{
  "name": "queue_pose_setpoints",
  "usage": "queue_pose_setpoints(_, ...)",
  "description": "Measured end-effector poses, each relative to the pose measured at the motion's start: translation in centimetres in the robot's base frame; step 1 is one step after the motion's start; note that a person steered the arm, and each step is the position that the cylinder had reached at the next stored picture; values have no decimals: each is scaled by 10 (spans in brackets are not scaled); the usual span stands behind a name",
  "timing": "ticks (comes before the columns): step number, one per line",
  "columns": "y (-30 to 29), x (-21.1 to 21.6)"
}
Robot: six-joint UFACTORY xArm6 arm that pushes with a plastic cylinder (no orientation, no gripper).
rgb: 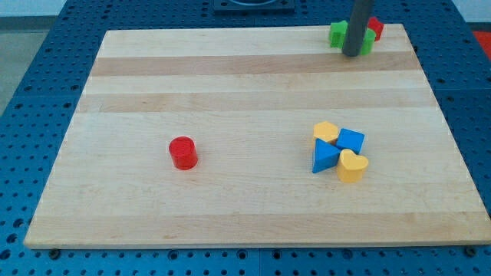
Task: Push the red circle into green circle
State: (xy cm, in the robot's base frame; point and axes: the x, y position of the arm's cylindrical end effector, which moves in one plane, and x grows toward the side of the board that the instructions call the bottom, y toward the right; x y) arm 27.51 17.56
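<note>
The red circle [183, 152] is a short red cylinder standing alone on the wooden board [230, 92], left of centre. My dark rod comes down at the view's top right, with my tip [353, 54] on the board. Right behind the rod sit green block pieces [337, 34] and a red block [375, 28]; the rod hides only part of them. My tip is far to the right of and above the red circle.
A tight cluster lies right of centre: a yellow block [326, 131], a blue block [351, 140], a blue triangle [324, 157] and a yellow heart-like block [352, 165]. A blue pegboard surrounds the board.
</note>
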Motion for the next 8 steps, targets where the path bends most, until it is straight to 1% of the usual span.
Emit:
queue_pose_setpoints(1,-19,58)
queue_pose_setpoints(2,-81,98)
queue_pose_setpoints(4,-260,105)
queue_pose_setpoints(5,-335,138)
queue_pose_setpoints(6,-367,205)
queue_pose_setpoints(7,-356,249)
queue_pose_setpoints(8,-315,244)
